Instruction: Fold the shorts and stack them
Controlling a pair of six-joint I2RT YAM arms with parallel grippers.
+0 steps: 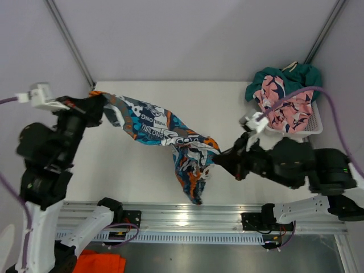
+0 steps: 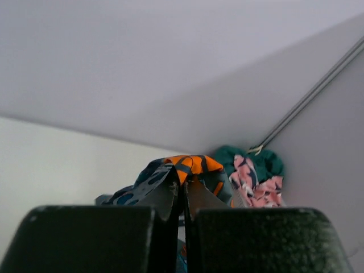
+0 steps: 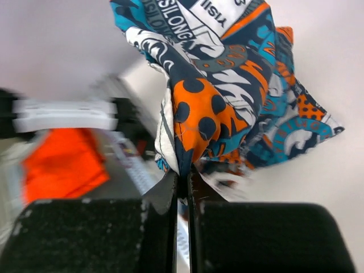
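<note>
Top external view is losing both claw tips against the printed shorts (image 1: pixel 159 128); left gripper (image 2: pixel 182 190) and right gripper (image 3: pixel 182 177) are each pinching them, jaws closed tight.

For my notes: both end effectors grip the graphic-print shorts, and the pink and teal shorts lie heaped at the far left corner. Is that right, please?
Wrong corner: the top external view shows the pink shorts and teal shorts heaped at the far right corner. The left end effector and right end effector do grip the graphic-print shorts.
</note>
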